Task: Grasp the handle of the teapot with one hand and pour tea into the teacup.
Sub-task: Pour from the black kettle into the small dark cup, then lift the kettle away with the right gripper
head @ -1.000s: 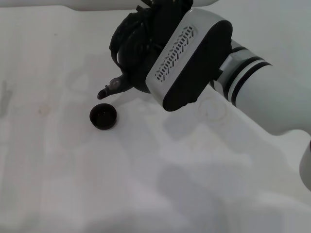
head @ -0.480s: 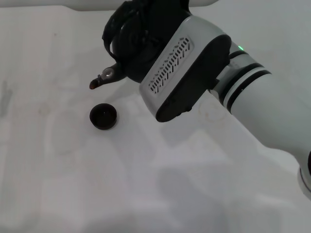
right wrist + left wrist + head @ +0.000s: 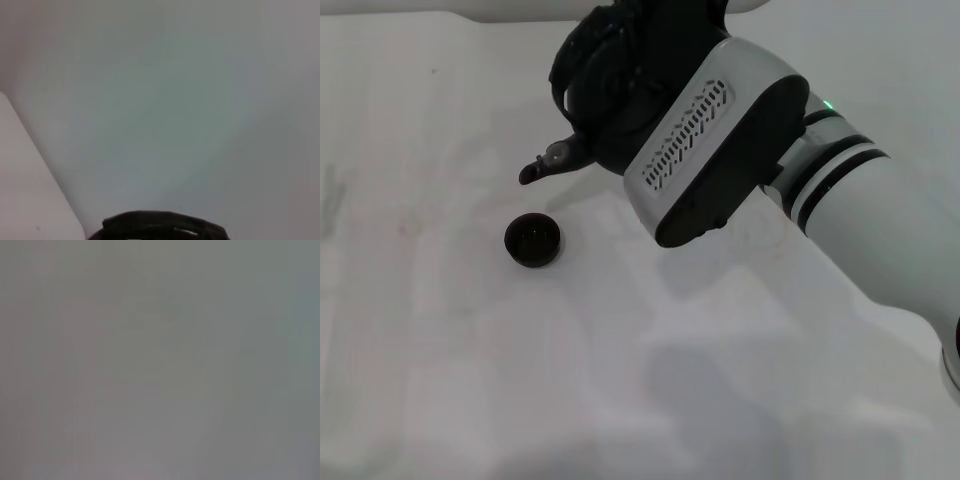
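The right hand point(image 3: 640, 60) holds the teapot point(image 3: 605, 110) tilted above the bench point(image 3: 470, 380), spout beyond the teacup point(image 3: 533, 240); its grip cannot be told.

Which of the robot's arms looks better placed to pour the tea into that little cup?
The right. Its claw is at the teapot, held off the table with its spout just beyond the teacup. The left arm is nowhere in the head view.

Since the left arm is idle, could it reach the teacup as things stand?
Hard to say: the left arm is out of view. The teacup stands clear on the table; the teapot hangs beyond it from the right arm.
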